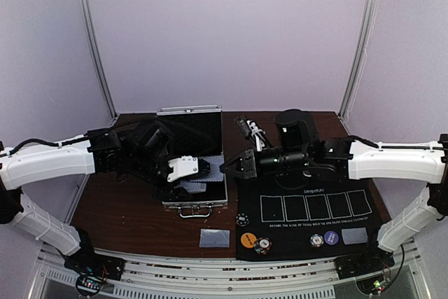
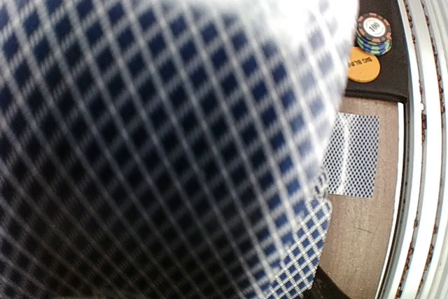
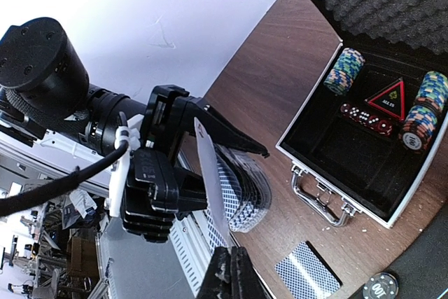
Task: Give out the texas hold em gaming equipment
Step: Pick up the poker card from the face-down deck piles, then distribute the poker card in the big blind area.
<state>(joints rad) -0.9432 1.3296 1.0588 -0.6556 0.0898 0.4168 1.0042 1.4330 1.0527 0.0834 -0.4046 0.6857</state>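
A fan of grey-blue-backed cards (image 3: pixel 246 197) is being gripped by the left end effector (image 1: pixel 203 170) above the open case (image 1: pixel 196 204) on the table (image 1: pixel 133 222). A single card (image 3: pixel 210 187), just beside the fan, is being pinched edge-on between the closed fingers of the right end effector (image 3: pixel 225 276).

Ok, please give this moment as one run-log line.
left fingers: shut on card fan | right fingers: shut on single card | stage: card handover

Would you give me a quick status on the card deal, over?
Left gripper shut on fanned deck. Right gripper shut on single card at the deck. Open aluminium case beneath, not blocking.
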